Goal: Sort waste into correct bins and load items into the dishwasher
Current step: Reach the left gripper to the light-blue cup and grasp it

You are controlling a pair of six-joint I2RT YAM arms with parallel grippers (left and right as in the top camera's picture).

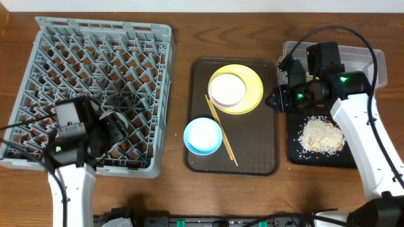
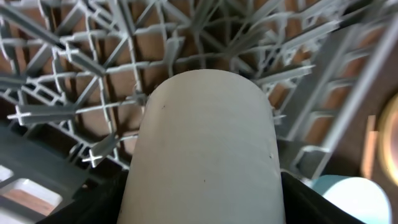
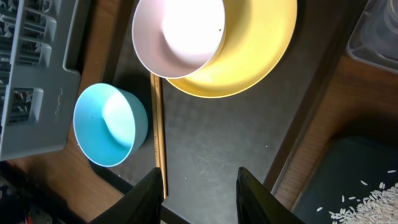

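Left tool (image 1: 112,129) clasps the small white cup (image 2: 205,149) low over the grey rack (image 1: 95,57), likely to seat it between pegs; right tool (image 3: 199,193), part-open and empty, hovers above the brown tray (image 3: 217,143).

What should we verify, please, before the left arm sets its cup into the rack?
1. Left tool grips small white cup: ok.
2. Cup above grey rack: ok.
3. Spot beneath cup free: cannot tell.
4. Right tool open, empty: ok.
5. Rice scraps in black tray: ok.
6. Yellow plate, white bowl, blue bowl, chopsticks loaded: not ok, on brown tray.
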